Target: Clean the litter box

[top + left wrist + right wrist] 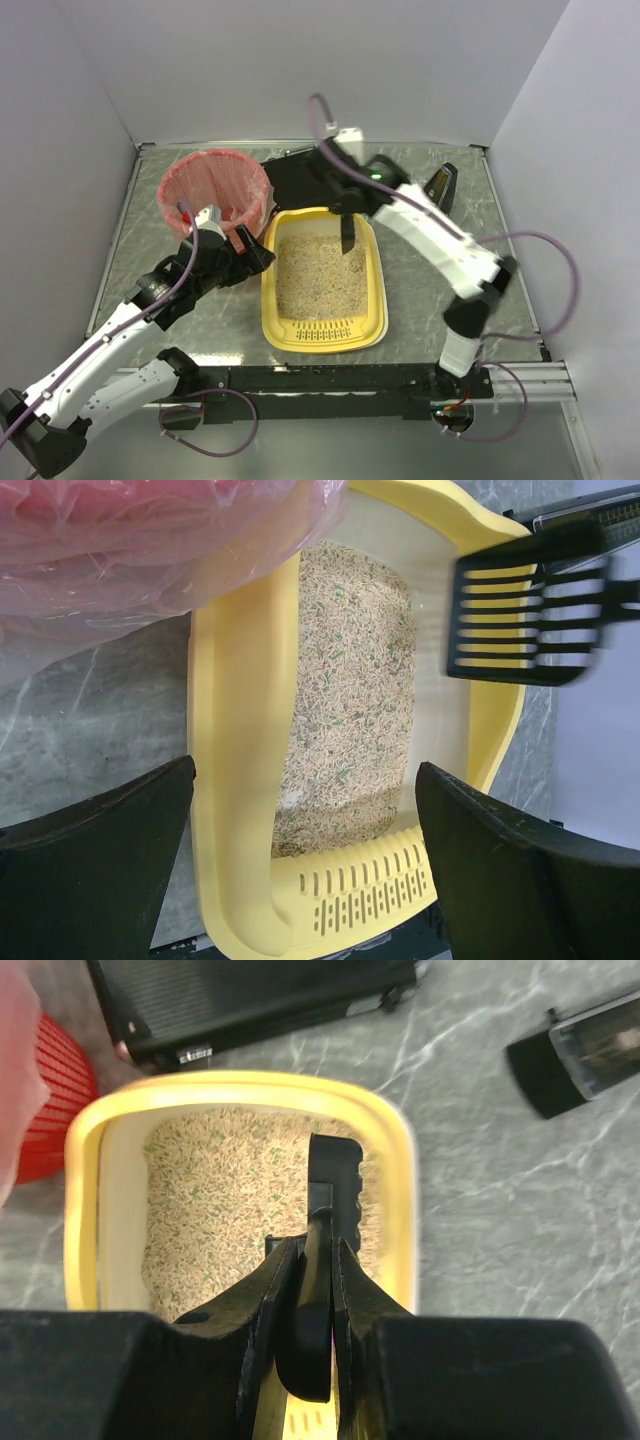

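The yellow litter box (372, 300) sits mid-table with beige litter and its slotted strip at the near end. My right gripper (345, 207) hangs over the box's far end, shut on the handle of a black slotted scoop (347, 235). In the right wrist view the gripper (312, 1260) clamps the handle, and the scoop head (338, 1185) is edge-on well above the litter near the box's right wall (400, 1190). My left gripper (255, 255) is open by the box's left rim. In the left wrist view its jaws (305, 865) stand wide apart around that rim (235, 730). The scoop (530, 620) shows there, blurred.
A round bin with a pink liner (213, 190) stands left of the box, close to my left arm. A flat black case (300, 172) lies behind the box. A small black object (441, 186) lies at the back right. Grey walls enclose the table.
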`<state>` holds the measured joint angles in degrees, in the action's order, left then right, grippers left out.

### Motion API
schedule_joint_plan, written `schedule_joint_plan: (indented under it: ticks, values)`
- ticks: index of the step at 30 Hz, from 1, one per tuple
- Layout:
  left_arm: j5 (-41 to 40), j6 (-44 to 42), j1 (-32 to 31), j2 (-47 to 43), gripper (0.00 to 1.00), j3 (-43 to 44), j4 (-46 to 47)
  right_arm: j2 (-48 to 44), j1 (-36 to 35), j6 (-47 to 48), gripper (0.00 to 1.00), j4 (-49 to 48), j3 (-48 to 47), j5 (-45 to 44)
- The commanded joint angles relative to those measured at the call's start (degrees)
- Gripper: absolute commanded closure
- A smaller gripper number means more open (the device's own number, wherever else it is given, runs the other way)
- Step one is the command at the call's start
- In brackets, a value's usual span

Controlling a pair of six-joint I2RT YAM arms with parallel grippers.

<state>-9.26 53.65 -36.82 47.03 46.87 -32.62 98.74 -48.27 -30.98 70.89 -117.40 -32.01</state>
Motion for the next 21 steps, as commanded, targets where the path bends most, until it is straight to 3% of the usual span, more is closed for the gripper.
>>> schedule_joint_plan:
  ticks: [1,4,6,13,21]
  values:
    - [-0.15,-0.91,0.43,-1.15,0.03,-0.47,0.72,6.98,-3.05,-4.88,1.00,15.59,-6.25,-4.82]
    - [-0.15,-1.09,0.43,-0.97,0.03,-0.12,0.10,9.01,-3.94,-4.52,1.00,14.27,-6.60,-5.78]
    - [-0.41,-1.00,0.43,-1.06,0.03,-0.11,-0.16,11.64,-3.94,-6.71,1.00,18.99,-9.41,-7.36]
    - [-0.68,-0.56,0.52,-1.50,0.03,-0.55,-0.34,13.14,-4.55,-9.09,1.00,19.19,-3.98,-11.66]
    - [-0.32,0.23,0.52,-1.67,0.03,-1.26,-0.34,13.67,-4.46,-5.76,1.00,19.19,-0.11,-15.19]
